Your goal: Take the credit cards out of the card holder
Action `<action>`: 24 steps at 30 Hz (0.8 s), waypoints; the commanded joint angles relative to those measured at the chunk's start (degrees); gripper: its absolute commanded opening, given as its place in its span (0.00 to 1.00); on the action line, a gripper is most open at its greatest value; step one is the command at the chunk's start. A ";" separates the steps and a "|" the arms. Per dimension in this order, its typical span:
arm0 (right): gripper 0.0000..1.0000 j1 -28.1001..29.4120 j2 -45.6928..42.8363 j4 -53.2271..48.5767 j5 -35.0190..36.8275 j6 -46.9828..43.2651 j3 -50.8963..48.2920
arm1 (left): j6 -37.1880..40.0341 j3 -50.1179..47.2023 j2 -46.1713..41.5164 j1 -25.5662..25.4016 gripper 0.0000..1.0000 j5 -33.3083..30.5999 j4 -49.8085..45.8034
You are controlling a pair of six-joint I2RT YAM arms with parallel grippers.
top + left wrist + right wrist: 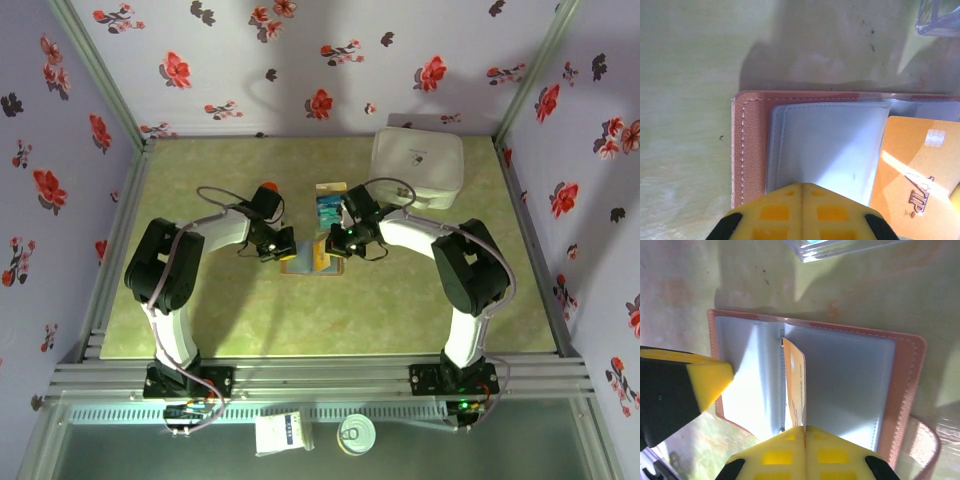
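The card holder [900, 390] lies open on the green table, tan-brown outside with blue-grey inner panels [830, 145]; from above it sits between the two arms [297, 266]. A yellowish-orange credit card [795, 382] marked VIP [915, 180] stands on edge out of the middle fold. My right gripper [805, 429] is shut on this card's near edge. My left gripper [802, 186] is shut, its joined tips resting on the left inner panel; one of its yellow fingers [705, 380] shows in the right wrist view.
A clear plastic tray [328, 207] holding teal cards lies just beyond the holder, its corner in view [840, 247] [940, 20]. A large white rounded box [418, 167] stands at the back right. The holder's strap loop [925, 440] lies on the table.
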 commanded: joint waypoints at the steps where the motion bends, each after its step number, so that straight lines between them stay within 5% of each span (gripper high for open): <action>1: 0.06 -0.31 -1.14 -5.93 4.81 -2.80 1.42 | 1.94 -1.45 -0.09 0.95 0.00 -2.26 -3.16; 24: 0.04 -0.32 -3.49 -10.44 9.96 -3.44 1.04 | 0.85 -3.75 -2.66 0.96 0.00 -2.11 -3.37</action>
